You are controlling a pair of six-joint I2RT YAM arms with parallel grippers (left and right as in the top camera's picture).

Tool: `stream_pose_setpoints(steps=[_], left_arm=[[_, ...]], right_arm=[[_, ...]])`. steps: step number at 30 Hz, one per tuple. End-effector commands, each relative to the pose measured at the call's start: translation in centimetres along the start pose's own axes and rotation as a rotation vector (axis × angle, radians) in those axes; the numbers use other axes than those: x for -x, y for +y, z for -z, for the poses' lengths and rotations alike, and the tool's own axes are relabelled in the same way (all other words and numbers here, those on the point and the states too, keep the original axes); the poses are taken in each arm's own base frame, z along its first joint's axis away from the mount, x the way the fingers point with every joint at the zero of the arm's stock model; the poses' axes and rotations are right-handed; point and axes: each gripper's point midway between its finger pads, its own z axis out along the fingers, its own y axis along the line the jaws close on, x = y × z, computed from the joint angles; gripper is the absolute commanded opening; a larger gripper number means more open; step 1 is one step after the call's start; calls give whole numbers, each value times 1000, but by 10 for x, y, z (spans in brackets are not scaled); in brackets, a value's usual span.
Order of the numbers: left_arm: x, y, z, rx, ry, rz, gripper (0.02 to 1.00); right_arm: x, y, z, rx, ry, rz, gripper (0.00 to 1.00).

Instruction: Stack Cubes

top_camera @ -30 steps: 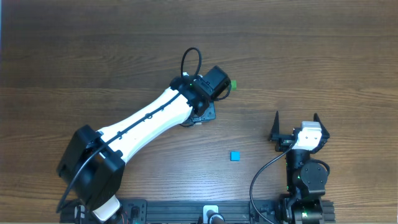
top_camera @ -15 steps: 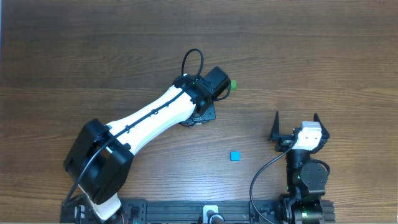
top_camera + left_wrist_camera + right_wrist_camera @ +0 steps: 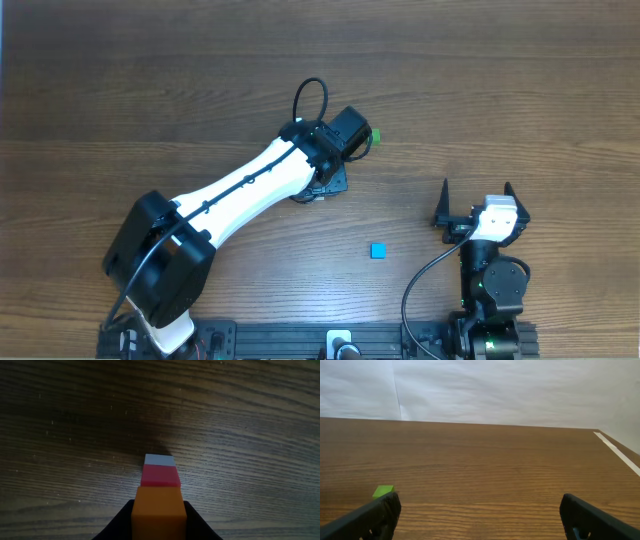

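Line of orange cube, red cube, white cube runs straight off left claw gripping orange | right claw wide

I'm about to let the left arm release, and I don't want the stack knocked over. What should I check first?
1. Left gripper shut on orange cube: ok.
2. Orange cube in line with red cube and white cube: ok.
3. Orange cube seated flat on red cube: cannot tell.
4. Green cube and blue cube loose, ungripped: ok.
5. Right gripper open, well away from the left one: ok.
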Motion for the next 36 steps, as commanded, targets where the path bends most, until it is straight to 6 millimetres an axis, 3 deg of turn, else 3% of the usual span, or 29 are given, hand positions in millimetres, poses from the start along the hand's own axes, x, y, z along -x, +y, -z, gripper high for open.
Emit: stream_pose_setpoints(steps=[1,21,23,31,36], left_arm=[[5,-5,-1,-10,-1,3,40],[4,-4,-7,2,9,1,56],[4,-5,-7,-1,6,2,93],[4,-5,-7,-1,6,2,470],[4,-5,-7,-1,6,2,584]], right_arm=[[-2,1,0,4,1,5,996],[-2,1,0,4,1,5,993],[-2,1,0,4,1,5,991],[-2,1,0,4,1,5,993],[-2,1,0,4,1,5,993]])
